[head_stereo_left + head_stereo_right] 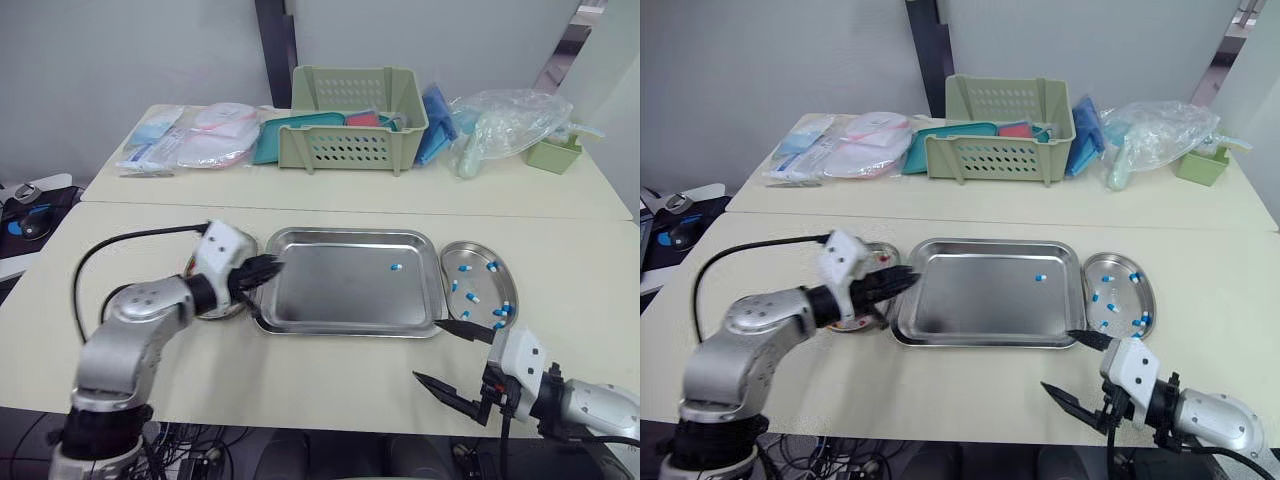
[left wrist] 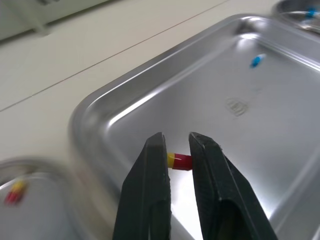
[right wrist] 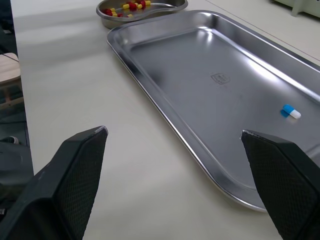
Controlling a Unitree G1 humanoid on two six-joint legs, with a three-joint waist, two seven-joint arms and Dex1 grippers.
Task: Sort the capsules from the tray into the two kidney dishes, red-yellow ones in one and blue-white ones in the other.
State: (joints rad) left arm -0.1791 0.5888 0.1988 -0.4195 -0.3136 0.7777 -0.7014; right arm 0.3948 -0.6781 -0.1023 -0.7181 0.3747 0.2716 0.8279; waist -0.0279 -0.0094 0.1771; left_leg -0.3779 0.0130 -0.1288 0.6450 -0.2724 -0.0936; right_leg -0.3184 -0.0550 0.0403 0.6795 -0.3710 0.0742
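Half a red-yellow capsule (image 2: 179, 161) between left fingers (image 2: 152, 185) (ends unseen)

No text can be read. The tray (image 3: 165, 55) bears a small stamp (image 3: 220, 78) at the middle of its floor, illegible. Packets (image 1: 165, 140) at the table's (image 1: 300, 380) 11 o'clock carry print too small to read.

One tray (image 1: 330, 290); a left kidney dish (image 3: 145, 15) and a right kidney dish (image 1: 475, 252), so two. One blue-white capsule (image 1: 396, 267) in the tray, one red-yellow capsule (image 2: 179, 160) above it. The right kidney dish holds about eight blue-white ones (the left one's red-yellow heap is too bunched to count).
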